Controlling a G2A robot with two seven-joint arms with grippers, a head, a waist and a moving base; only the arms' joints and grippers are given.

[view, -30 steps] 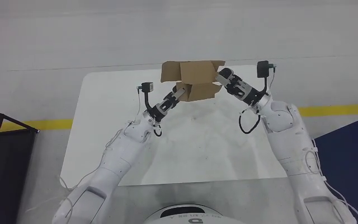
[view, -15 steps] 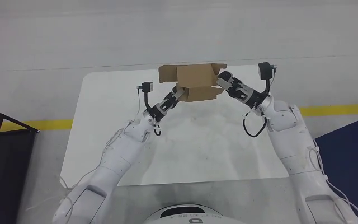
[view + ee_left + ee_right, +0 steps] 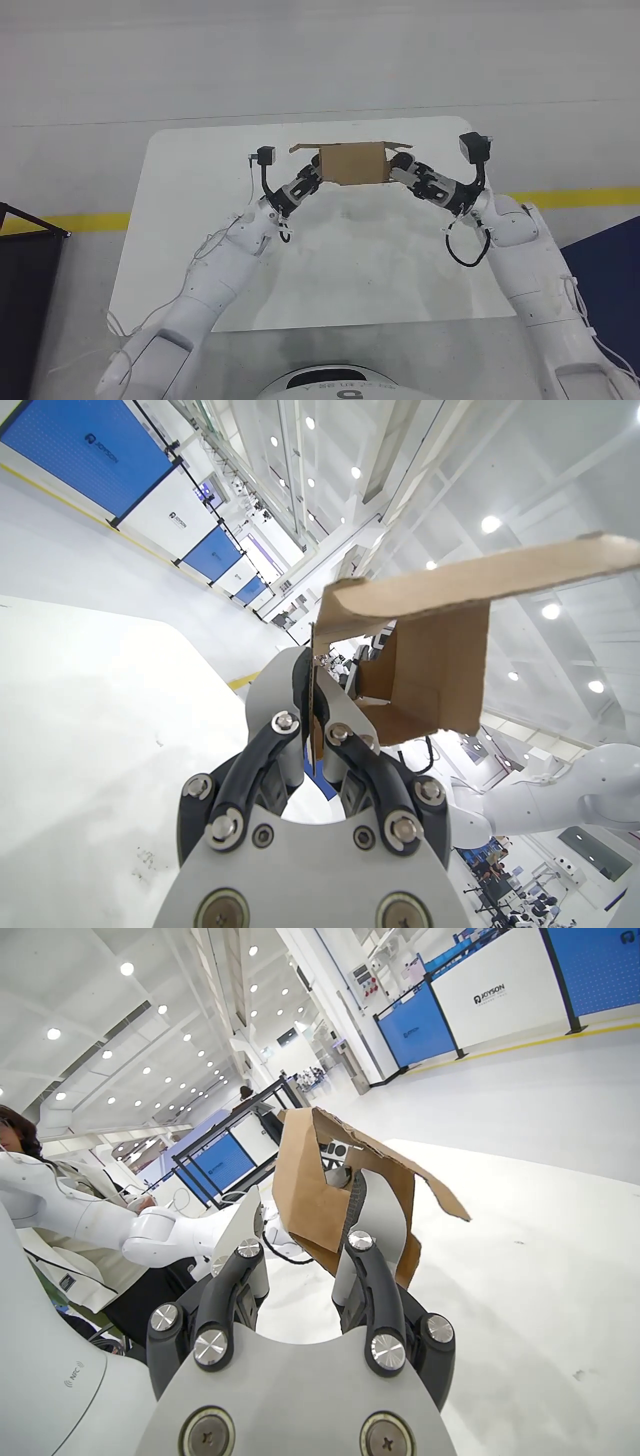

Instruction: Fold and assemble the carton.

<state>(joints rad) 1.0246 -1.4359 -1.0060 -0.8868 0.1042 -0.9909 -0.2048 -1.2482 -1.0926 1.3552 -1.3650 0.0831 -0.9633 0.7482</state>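
1. The left tool (image 3: 311, 680) is clamped on one edge of the carton (image 3: 440, 670). The right tool (image 3: 310, 1223) stands wide around a panel (not gripping it).
2. Held between both tools over the far edge of the worktop (image 3: 330, 260), the carton has swung from tilted and splayed to squarer.
3. The body looks opened, but the flaps are likely still to fold.

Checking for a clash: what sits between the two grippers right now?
The carton, spanning the gap from the left gripper to the right gripper in the top view; nothing else lies there.
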